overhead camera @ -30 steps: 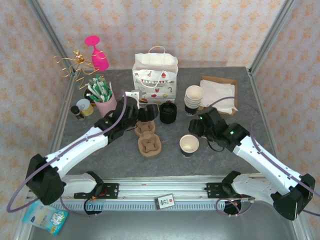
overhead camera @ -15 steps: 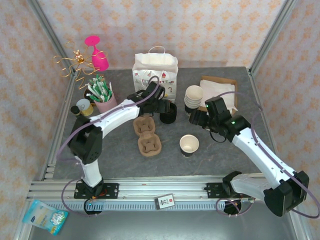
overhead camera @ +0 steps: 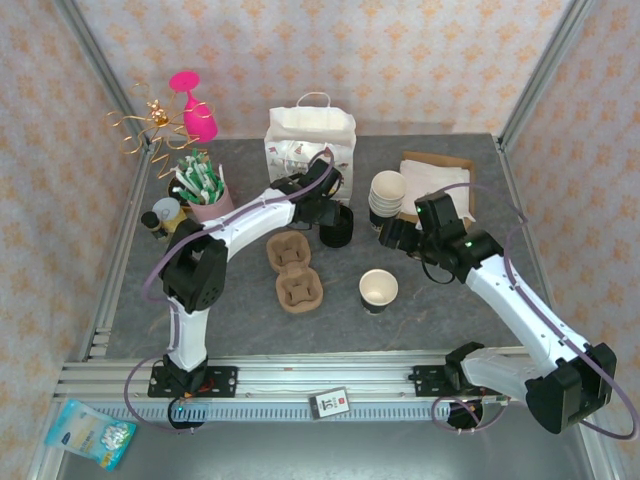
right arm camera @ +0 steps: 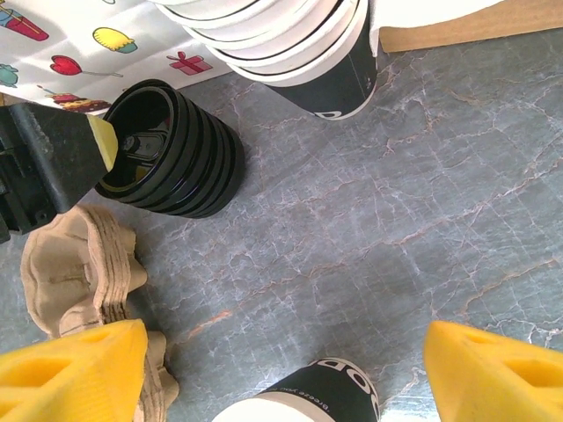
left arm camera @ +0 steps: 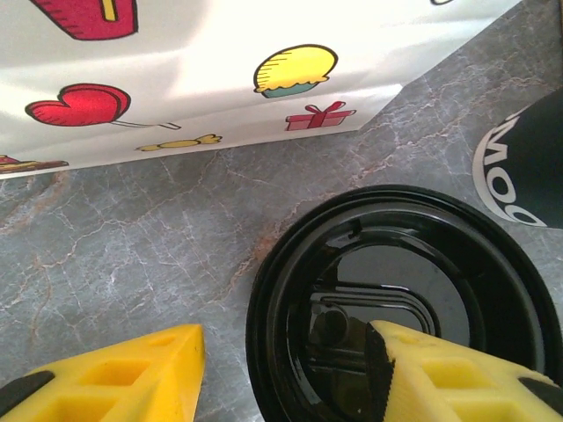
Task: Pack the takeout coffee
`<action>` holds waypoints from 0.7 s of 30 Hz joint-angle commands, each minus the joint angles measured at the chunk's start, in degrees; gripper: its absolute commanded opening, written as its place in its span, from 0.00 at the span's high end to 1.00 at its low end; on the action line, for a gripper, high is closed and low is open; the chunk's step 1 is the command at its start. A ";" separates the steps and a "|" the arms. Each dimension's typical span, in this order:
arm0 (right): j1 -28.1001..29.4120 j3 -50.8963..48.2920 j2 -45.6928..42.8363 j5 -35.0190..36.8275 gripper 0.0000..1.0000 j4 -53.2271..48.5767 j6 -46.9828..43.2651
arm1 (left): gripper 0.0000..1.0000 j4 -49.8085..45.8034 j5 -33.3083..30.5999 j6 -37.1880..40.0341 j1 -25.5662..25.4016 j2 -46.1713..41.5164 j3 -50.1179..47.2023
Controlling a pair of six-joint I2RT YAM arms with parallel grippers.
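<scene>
The takeout coffee cup (overhead camera: 378, 289), small, dark-sided and cream inside, stands alone with its mouth uncovered; its top edge shows at the bottom of the right wrist view (right arm camera: 303, 400). My right gripper (overhead camera: 392, 237) (right arm camera: 281, 352) hovers just behind it, open wide, nothing between the fingers. My left gripper (overhead camera: 322, 212) (left arm camera: 283, 360) is at the stack of black lids (overhead camera: 336, 226) (left arm camera: 396, 299) (right arm camera: 171, 149). It is open, one finger inside the top lid and the other outside its rim, a gap still showing.
A printed paper bag (overhead camera: 310, 152) stands right behind the lids. Stacked lidless cups (overhead camera: 387, 198) (right arm camera: 299, 53) sit right of them, napkins (overhead camera: 438, 186) beyond. Brown pulp cup carriers (overhead camera: 294, 270) (right arm camera: 79, 264) lie left of the lone cup. A pink pot of sachets (overhead camera: 205, 195) stands at far left.
My left arm swung from the carriers over to the lid stack and its jaws narrowed around the top lid's rim. My right gripper drew back from the lone cup and opened wider.
</scene>
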 commanded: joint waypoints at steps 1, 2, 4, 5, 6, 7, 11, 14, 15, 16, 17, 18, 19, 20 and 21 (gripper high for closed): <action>-0.45 -0.97 -0.27 0.20 0.18 1.01 -1.10 | 0.47 -3.39 -1.82 1.21 -0.48 1.28 2.28; -0.45 -0.99 -0.30 0.14 0.18 1.03 -1.09 | 0.48 -3.52 -1.43 1.24 -0.48 1.57 2.66; -0.40 -1.21 -0.37 0.06 0.18 1.10 -1.22 | 0.49 -3.81 -1.01 1.52 -0.48 1.94 3.17; -0.45 -1.36 -0.39 0.01 0.18 1.19 -1.18 | 0.50 -4.04 -1.08 1.53 -0.48 2.20 3.33; -0.45 -1.47 -0.36 0.00 0.18 1.19 -1.20 | 0.51 -4.25 -1.10 1.52 -0.49 2.49 3.56; -0.45 -1.52 -0.37 0.00 0.17 1.21 -1.19 | 0.52 -4.49 -0.94 1.52 -0.48 2.59 3.88; -0.46 -1.61 -0.52 0.07 0.17 1.18 -1.47 | 0.55 -4.24 -0.04 1.61 -0.48 2.74 4.03; -0.54 -1.61 -0.46 0.14 0.17 1.19 -1.63 | 0.58 -4.59 -0.22 1.47 -0.48 3.01 4.22; -0.54 -1.62 -0.45 0.16 0.17 1.19 -1.71 | 0.59 -4.55 0.04 1.49 -0.48 3.01 4.20; -0.54 -1.52 -0.46 0.14 0.17 1.19 -1.81 | 0.59 -4.54 0.22 1.44 -0.48 3.10 4.32; -0.51 -1.52 -0.43 0.23 0.17 1.18 -1.85 | 0.60 -4.71 0.23 1.43 -0.50 3.03 4.46; -0.53 -1.51 -0.50 0.26 0.17 1.28 -1.90 | 0.60 -4.70 0.22 1.43 -0.48 3.06 4.48; -0.47 -1.60 -0.45 0.20 0.16 1.35 -1.87 | 0.62 -4.56 0.38 1.51 -0.48 2.93 4.44; -0.54 -1.61 -0.41 0.17 0.16 1.32 -1.96 | 0.63 -4.33 0.63 1.50 -0.48 2.88 4.32; -0.54 -1.63 -0.41 0.19 0.16 1.28 -1.97 | 0.64 -4.27 0.94 1.44 -0.49 2.91 4.22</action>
